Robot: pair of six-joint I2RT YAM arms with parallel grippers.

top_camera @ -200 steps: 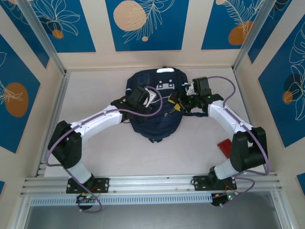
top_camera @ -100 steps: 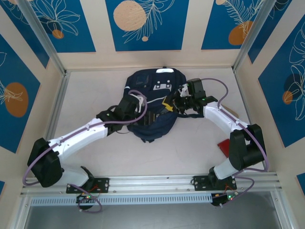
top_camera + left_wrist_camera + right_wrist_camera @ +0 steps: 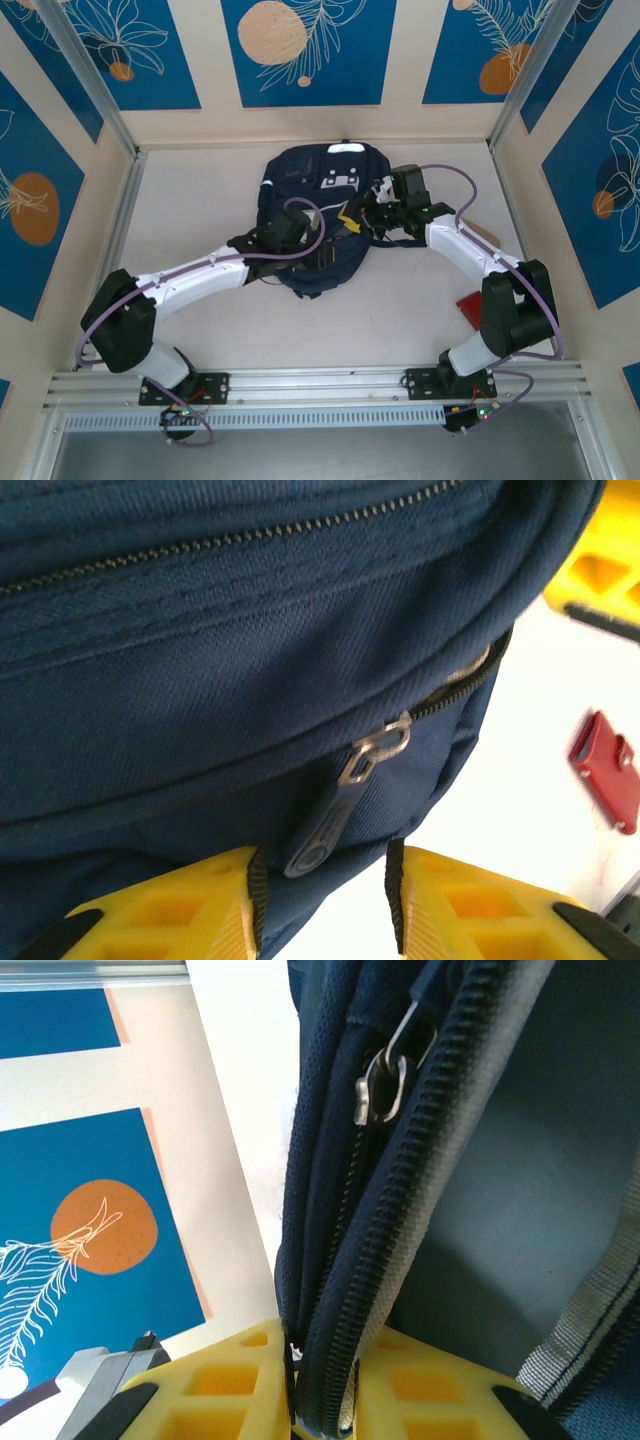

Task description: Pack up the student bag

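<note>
left gripper (image 3: 322, 875): about half open, yellow fingers either side of the dangling zip pull (image 3: 330, 825). It isn't pinching it as far as I can see.
student bag (image 3: 325, 180): lying flat on the table (image 3: 200, 200), middle toward the back wall, right between the two arms.
right gripper (image 3: 320, 1400): clamped tight on a fold of the bag's zipped edge, over on the bag's right side, with a metal slider (image 3: 385, 1080) further along that edge.
red piece (image 3: 472, 308): small flat thing on the table, well off to the right of the bag, by the right arm.
doing it well: looks to me like the unzip step. I'd have the right keep that edge taut while the left closes squarely on the tab, not the fabric, then pulls along the line of the teeth. Pull off-line and a floppy bag probably just slides or snags.
count: one bag, two grippers, one red piece, two zip sliders. Can't tell if they share a track.
</note>
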